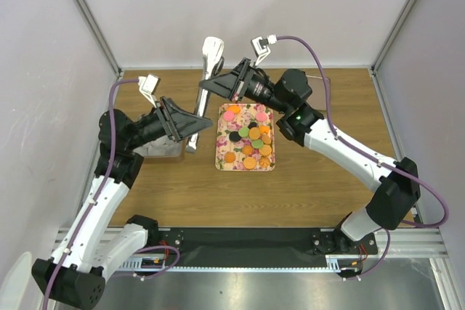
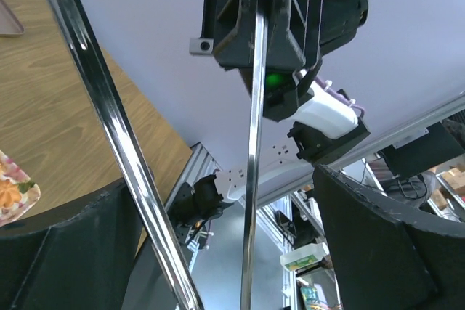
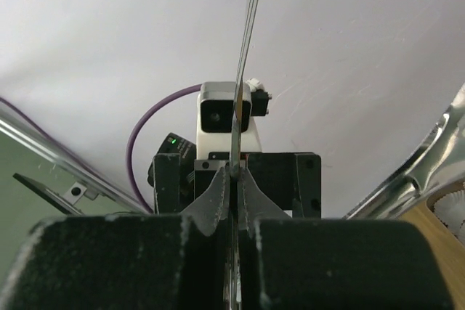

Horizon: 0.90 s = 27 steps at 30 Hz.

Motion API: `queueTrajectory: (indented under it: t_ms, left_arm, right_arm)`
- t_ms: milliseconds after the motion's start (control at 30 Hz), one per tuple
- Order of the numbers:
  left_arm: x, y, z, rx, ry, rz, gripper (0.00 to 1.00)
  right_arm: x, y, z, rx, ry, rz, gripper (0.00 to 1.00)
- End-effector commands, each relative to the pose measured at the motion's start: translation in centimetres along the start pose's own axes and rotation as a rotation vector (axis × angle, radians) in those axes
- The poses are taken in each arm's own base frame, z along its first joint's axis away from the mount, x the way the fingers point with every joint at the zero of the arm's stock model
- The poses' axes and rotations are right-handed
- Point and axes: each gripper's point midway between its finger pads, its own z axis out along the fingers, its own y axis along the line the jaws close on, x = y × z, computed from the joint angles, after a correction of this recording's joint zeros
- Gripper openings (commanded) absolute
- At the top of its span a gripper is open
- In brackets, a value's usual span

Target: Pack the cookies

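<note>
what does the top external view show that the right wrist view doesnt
Only top external: the flowered tray with the cookies on it. Only right wrist: a pleated white paper cup at its right edge. Both: the metal tongs, the right gripper shut on them, and the left arm's wrist camera.

1. My left arm (image 1: 102, 201) and right arm (image 1: 349, 154) are white shells joined by black joints.
2. A purple cable (image 1: 325, 92) runs back from each wrist.
3. A small white camera (image 1: 149, 83) sits just behind each hand.
4. My left gripper (image 1: 195, 125) and right gripper (image 1: 205, 86) are matt black; a green light (image 1: 297, 116) glows behind the right one.
</note>
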Motion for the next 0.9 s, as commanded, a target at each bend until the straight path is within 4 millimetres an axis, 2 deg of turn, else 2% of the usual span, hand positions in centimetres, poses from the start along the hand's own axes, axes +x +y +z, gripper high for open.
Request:
queueTrajectory:
  t_ms: [0, 167, 467, 667, 733, 867]
  left_arm:
    - [-0.8, -1.7, 0.0, 0.073, -0.028, 0.011, 0.97]
    - [-1.1, -1.6, 0.0, 0.075, -0.05, 0.004, 0.93]
    - [-1.3, -1.2, 0.1, 0.046, -0.065, 0.018, 0.76]
    - [-1.5, -1.1, 0.1, 0.035, -0.067, 0.023, 0.72]
    - [-1.5, -1.0, 0.1, 0.029, -0.068, 0.03, 0.67]
    - [-1.5, -0.7, 0.1, 0.013, -0.069, 0.037, 0.67]
  right_arm:
    - [-1.3, 2.7, -0.4, -0.084, -0.089, -0.054, 0.0]
    - [-0.8, 2.4, -0.6, -0.073, -0.115, -0.062, 0.0]
    - [-0.9, 1.9, -1.4, -0.037, -0.138, -0.073, 0.0]
    - [-0.6, 1.7, -1.5, -0.039, -0.135, -0.061, 0.0]
    - [-0.4, 1.7, -1.5, -0.043, -0.136, -0.058, 0.0]
    - [-0.5, 1.5, -1.6, -0.038, -0.146, -0.057, 0.0]
